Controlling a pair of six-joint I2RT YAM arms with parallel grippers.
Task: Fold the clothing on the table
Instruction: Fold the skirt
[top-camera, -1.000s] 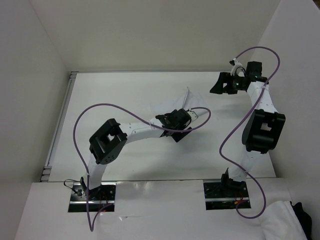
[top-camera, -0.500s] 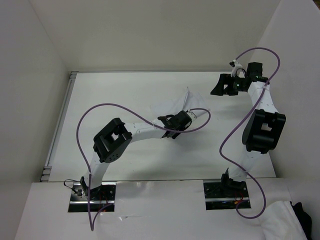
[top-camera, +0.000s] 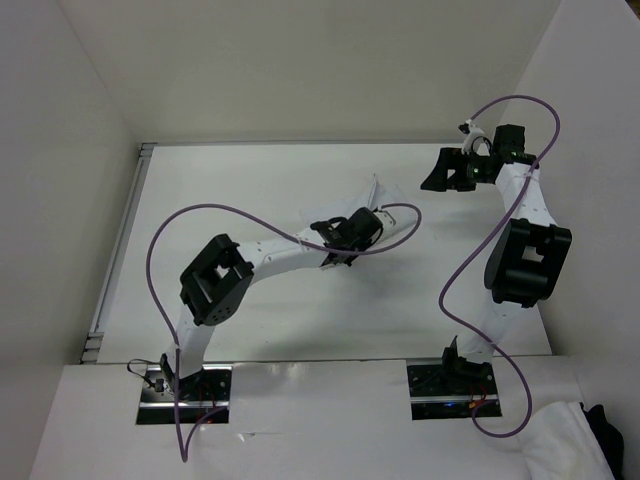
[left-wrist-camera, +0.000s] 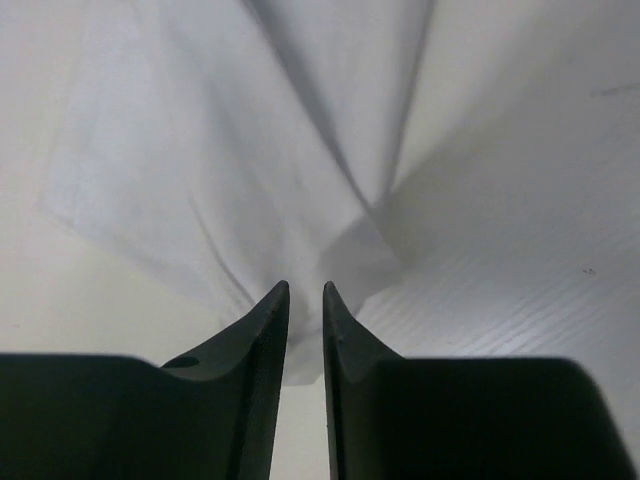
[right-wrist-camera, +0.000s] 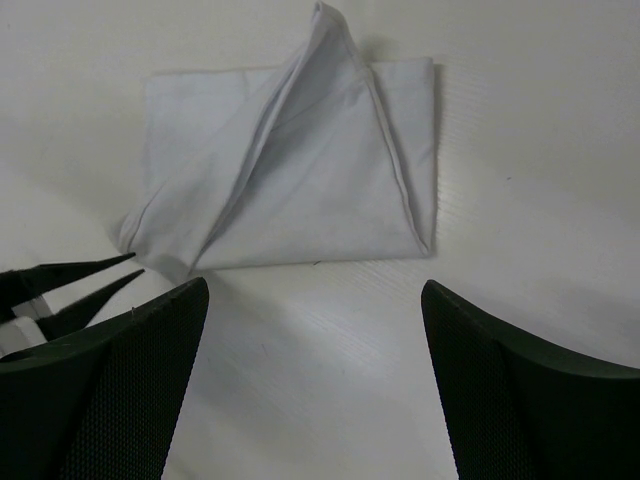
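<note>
The clothing (right-wrist-camera: 300, 170) (one piece): left gripper (left-wrist-camera: 305, 287) pinches its corner; right gripper (right-wrist-camera: 312, 288) gapes.

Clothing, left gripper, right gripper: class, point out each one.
clothing (right-wrist-camera: 300, 170): right wrist view, middle of the cloth.
left gripper (left-wrist-camera: 305, 292): left wrist view, midway between jaw tips.
right gripper (right-wrist-camera: 313, 288): right wrist view, midway between jaw tips.

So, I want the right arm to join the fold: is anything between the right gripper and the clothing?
Nothing visible does. Only bare table lies between the open right gripper and the clothing. The left gripper is at the clothing's corner, off to the side of that path.
</note>
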